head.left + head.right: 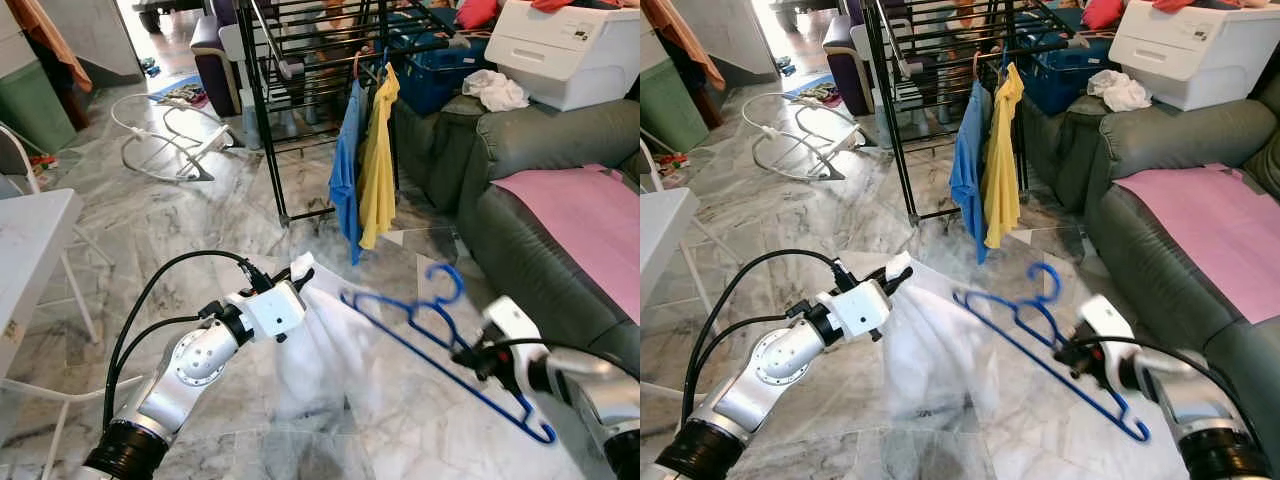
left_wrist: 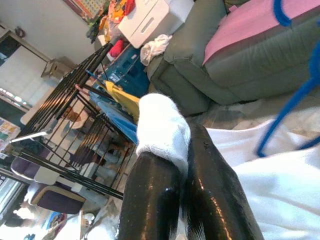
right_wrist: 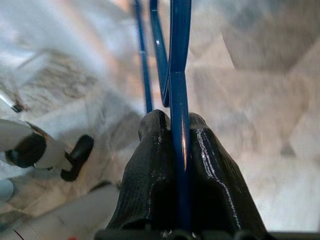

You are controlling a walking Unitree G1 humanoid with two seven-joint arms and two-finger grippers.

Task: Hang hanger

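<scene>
The blue hanger (image 1: pixel 440 345) hangs in the air above the marble floor (image 1: pixel 200 215), in front of the robot, tilted so that its hook (image 1: pixel 445 280) points up and away toward the drying rack while its long bar slopes down toward the robot's right. The right tool (image 3: pixel 174 131) is clamped on the hanger's thin blue rod, the two black fingers (image 3: pixel 145 170) pressed against it from either side. One end of the hanger lies against a white garment (image 1: pixel 325 355) that hangs limp just beside it, on the robot's left.

The left tool (image 2: pixel 182 150) is closed on the upper edge of that white garment, a fold of the cloth bunched up between and over its fingertips, and the rest of the fabric drops down below it toward the floor. Both silver arms reach forward, the left higher than the right and with black cables looping behind it.

Beyond the hanger stands a black metal drying rack (image 1: pixel 300 60), with a blue shirt (image 1: pixel 345 175) and a yellow shirt (image 1: pixel 378 165) hung side by side from it. To the robot's right is a dark green sofa (image 1: pixel 530 150) with a pink cloth (image 1: pixel 585 215) spread on its seat and a white box (image 1: pixel 570 50) resting on its arm. A white table (image 1: pixel 30 240) edge shows on the robot's far left.
</scene>
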